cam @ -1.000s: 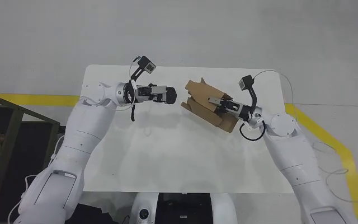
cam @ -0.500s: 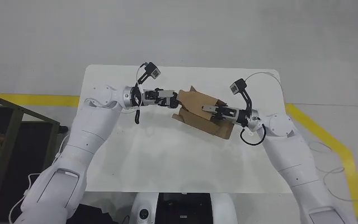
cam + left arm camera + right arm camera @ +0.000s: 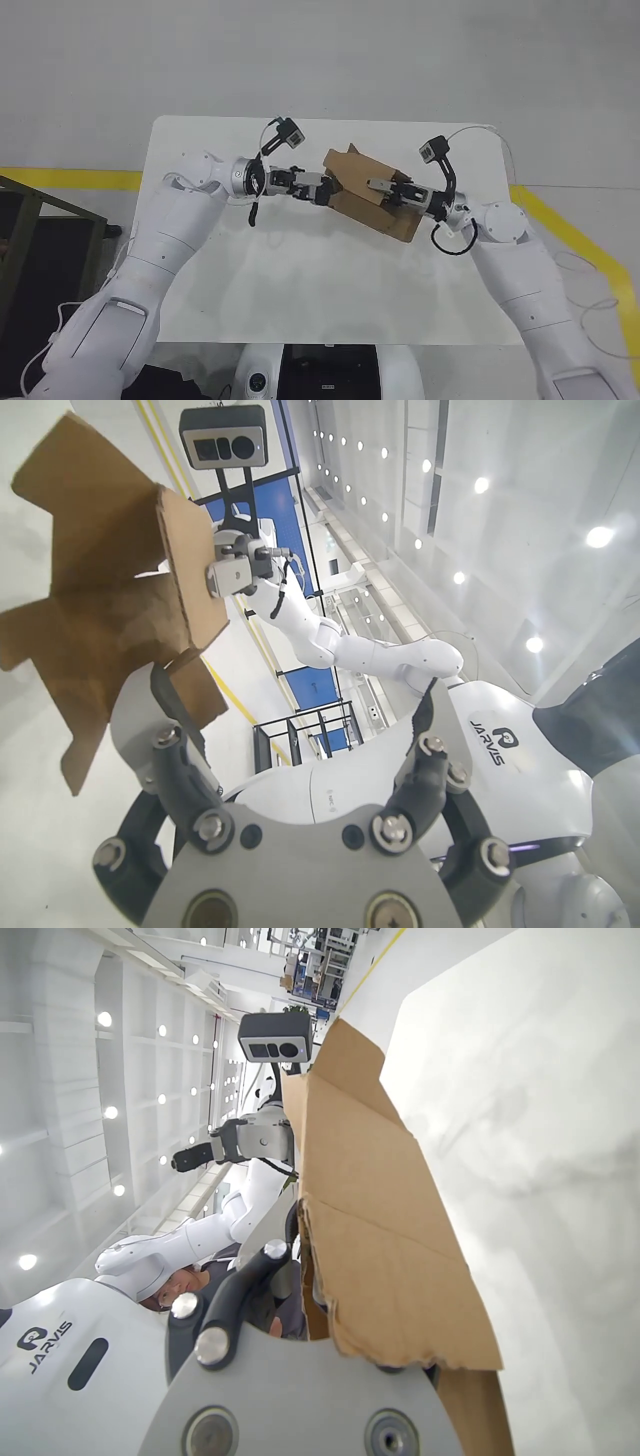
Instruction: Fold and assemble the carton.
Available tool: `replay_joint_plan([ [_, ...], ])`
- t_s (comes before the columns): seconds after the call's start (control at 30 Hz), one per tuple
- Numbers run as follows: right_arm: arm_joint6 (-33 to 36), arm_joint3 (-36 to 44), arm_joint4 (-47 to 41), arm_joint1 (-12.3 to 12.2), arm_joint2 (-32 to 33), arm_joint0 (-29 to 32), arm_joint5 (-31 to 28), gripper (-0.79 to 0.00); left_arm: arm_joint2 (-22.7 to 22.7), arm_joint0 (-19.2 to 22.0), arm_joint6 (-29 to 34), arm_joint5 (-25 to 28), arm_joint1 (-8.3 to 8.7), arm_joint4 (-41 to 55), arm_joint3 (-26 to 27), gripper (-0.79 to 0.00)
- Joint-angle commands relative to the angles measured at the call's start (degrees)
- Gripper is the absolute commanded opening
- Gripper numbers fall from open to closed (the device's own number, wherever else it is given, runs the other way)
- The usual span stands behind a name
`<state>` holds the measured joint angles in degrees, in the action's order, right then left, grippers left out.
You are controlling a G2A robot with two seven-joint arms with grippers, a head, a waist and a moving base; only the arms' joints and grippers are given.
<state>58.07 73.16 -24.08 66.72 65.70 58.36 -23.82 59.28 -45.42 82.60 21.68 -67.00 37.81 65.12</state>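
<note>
One carton [image 3: 365,195] is in work. In the top view it is located toward 1 o'clock from the centre of the white table [image 3: 300,290], tilted, with its long axis running from about 10 o'clock to 4 o'clock. Whether any corner rests on the table cannot be told.

**Progress (judged)**
- Done: the brown corrugated blank is opened out of the flat. Its wall panels stand at angles to one another and form a partly squared sleeve.
- Not done: the end flaps [image 3: 35,630] splay outward. None is folded inward, tucked or closed.
- Remaining: square the body, fold the flaps in at each end, and close them. The task stands at an early-to-middle stage.

**Grippers**
- The right gripper [image 3: 385,187] is at the carton's 3 o'clock side, clamped on one wall panel and carrying the carton.
- The left gripper [image 3: 322,190] is at the carton's 9 o'clock edge. Its fingers are spread wide and hold nothing. In the left wrist view one finger [image 3: 170,695] lies just beside a lower flap; contact cannot be confirmed.

**Markings**
- No label, print or writing can be made out on the carton faces shown, inside or outside.
- In the right wrist view the cardboard edge nearest the right gripper is ragged.
</note>
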Motion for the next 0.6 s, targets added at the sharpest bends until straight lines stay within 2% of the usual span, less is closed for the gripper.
replay_joint_plan([
  [0.0,-0.4,0.3,0.2,0.0,0.2,0.1,0.0,-0.785,0.0,-0.1,0.4,-0.4,0.05,0.1,0.6,0.0],
  [0.57,-5.1,2.4,2.3,0.0,0.2,1.1,-0.3,-0.785,-3.7,0.7,2.8,-2.8,-0.88,0.0,1.9,0.0],
])
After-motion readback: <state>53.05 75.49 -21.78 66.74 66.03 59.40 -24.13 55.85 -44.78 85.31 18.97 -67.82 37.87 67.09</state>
